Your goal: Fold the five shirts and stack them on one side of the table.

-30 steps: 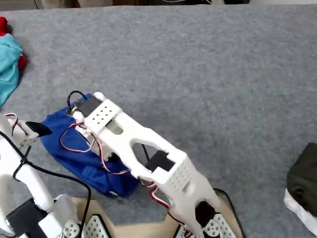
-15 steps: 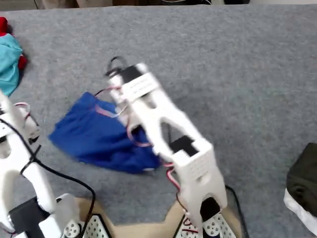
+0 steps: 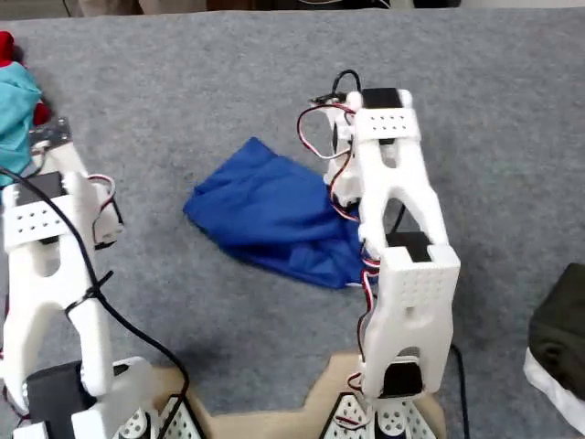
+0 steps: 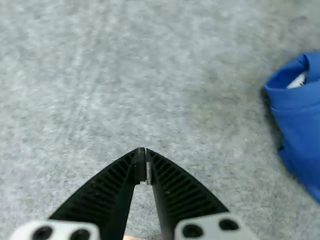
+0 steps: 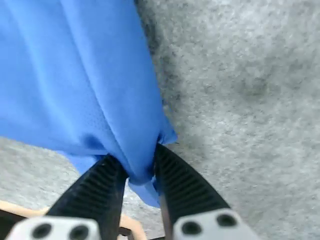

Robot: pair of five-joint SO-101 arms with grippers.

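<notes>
Two shirts look folded; blue shirt (image 3: 270, 219) lies crumpled, right gripper (image 5: 136, 162) clamped on its edge, left gripper (image 4: 142, 155) closed, empty. Stack seemingly started.

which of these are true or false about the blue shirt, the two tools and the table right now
1. The right tool is shut on the blue shirt. True.
2. The left tool holds a corner of the blue shirt. False: it is shut on nothing, over bare table.
3. A teal garment lies near the table's edge on the left arm's side. True.
4. The blue shirt lies neatly folded flat. False: it is bunched and rumpled.
</notes>
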